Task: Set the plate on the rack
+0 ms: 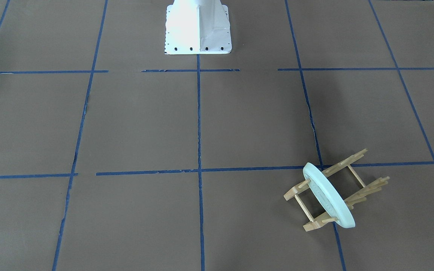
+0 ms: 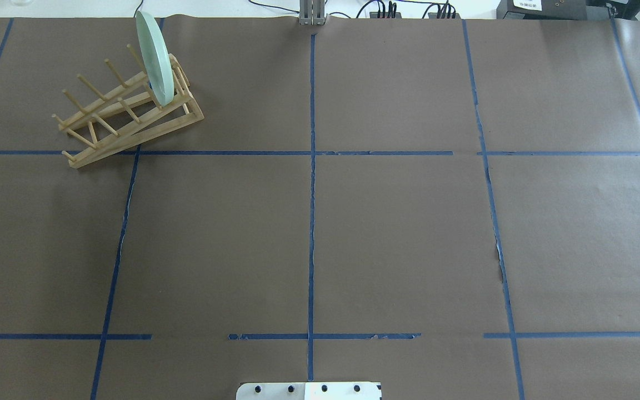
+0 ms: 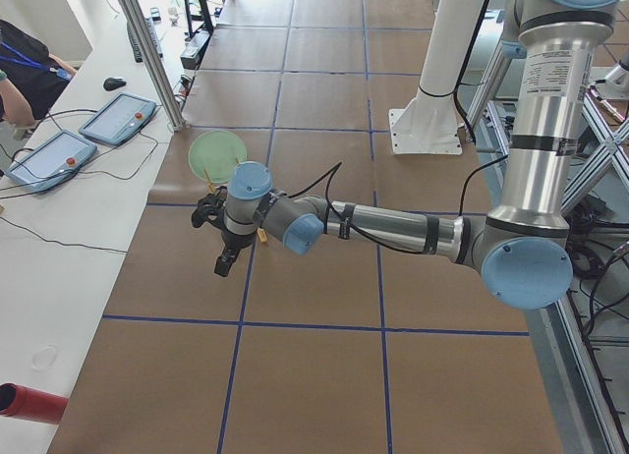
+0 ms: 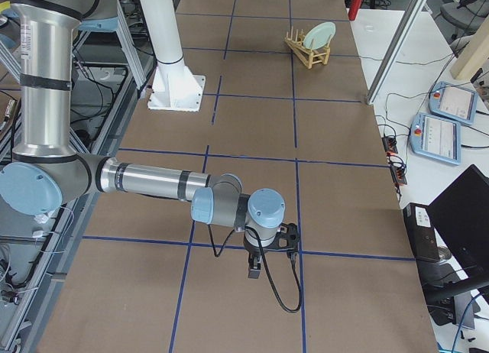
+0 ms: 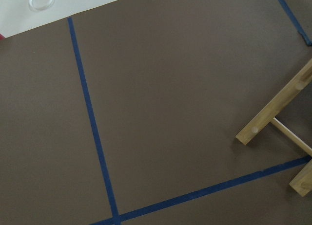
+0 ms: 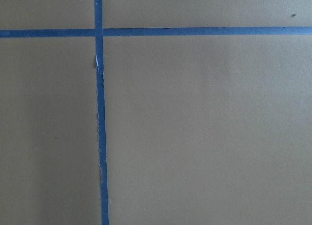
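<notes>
The pale mint-green plate (image 1: 328, 201) stands on edge between the pegs of the light-wood rack (image 1: 347, 163), leaning slightly. Both show far left in the overhead view, plate (image 2: 154, 58) and rack (image 2: 131, 130), and small in the right side view, where the plate (image 4: 321, 36) sits in the rack (image 4: 306, 56). The left wrist view shows only the ends of the rack's rails (image 5: 275, 108). My left gripper (image 3: 224, 265) hangs above the table near the rack, apart from the plate (image 3: 216, 154); I cannot tell its state. My right gripper (image 4: 254, 273) hangs far from the rack; its state is unclear.
The white robot pedestal (image 1: 198, 26) stands at the table's middle on the robot's side. Teach pendants (image 3: 118, 118) lie on the white bench beyond the far table edge. A red cylinder (image 3: 29, 403) lies on that bench. Blue tape lines cross the brown paper.
</notes>
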### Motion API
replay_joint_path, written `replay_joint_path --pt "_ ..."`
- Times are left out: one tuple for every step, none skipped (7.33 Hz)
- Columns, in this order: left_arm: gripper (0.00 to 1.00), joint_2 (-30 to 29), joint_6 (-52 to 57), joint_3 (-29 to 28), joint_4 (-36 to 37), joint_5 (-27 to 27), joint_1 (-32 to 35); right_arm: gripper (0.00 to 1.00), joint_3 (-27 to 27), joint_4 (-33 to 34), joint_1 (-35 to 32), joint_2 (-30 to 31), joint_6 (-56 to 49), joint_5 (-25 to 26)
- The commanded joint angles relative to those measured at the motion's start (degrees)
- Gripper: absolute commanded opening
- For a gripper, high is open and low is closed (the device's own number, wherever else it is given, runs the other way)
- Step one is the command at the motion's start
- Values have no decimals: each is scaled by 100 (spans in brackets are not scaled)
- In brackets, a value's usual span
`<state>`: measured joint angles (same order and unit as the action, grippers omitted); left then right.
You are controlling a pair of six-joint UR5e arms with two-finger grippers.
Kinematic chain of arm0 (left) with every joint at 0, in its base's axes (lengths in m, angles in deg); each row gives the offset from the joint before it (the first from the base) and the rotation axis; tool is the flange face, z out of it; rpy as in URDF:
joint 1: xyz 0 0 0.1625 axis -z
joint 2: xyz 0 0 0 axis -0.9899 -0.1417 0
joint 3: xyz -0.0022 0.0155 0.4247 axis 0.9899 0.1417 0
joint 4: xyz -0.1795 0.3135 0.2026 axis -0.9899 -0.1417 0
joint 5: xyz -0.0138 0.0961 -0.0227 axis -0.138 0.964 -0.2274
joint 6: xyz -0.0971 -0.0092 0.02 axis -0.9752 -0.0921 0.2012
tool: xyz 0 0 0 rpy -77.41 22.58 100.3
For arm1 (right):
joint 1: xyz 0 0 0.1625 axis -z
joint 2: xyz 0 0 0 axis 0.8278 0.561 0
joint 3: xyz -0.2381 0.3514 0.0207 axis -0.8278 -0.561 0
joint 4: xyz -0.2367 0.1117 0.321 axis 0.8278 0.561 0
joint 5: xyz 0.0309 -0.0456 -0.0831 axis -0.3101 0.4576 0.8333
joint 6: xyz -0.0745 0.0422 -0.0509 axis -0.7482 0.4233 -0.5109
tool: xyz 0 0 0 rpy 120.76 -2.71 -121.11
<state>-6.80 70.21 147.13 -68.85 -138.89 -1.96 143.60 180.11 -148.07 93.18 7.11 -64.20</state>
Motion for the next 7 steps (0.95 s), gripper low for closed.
replay_joint_path --pt "100 38 73 -333 340 -510 201 100 4 -2 0 0 0 0" --pt "100 3 73 -377 794 -644 280 100 -5 6 0 0 0 0" --pt "100 -14 73 -395 1120 -645 325 100 4 -2 0 0 0 0" --pt "100 -6 73 -439 1167 -645 456 100 4 -2 0 0 0 0" --pt "100 -6 73 -526 1281 -663 518 100 4 -2 0 0 0 0" --pt "100 -14 73 -518 1682 -724 527 100 4 -2 0 0 0 0" --pt "100 3 108 -518 1721 -733 606 100 4 -2 0 0 0 0"
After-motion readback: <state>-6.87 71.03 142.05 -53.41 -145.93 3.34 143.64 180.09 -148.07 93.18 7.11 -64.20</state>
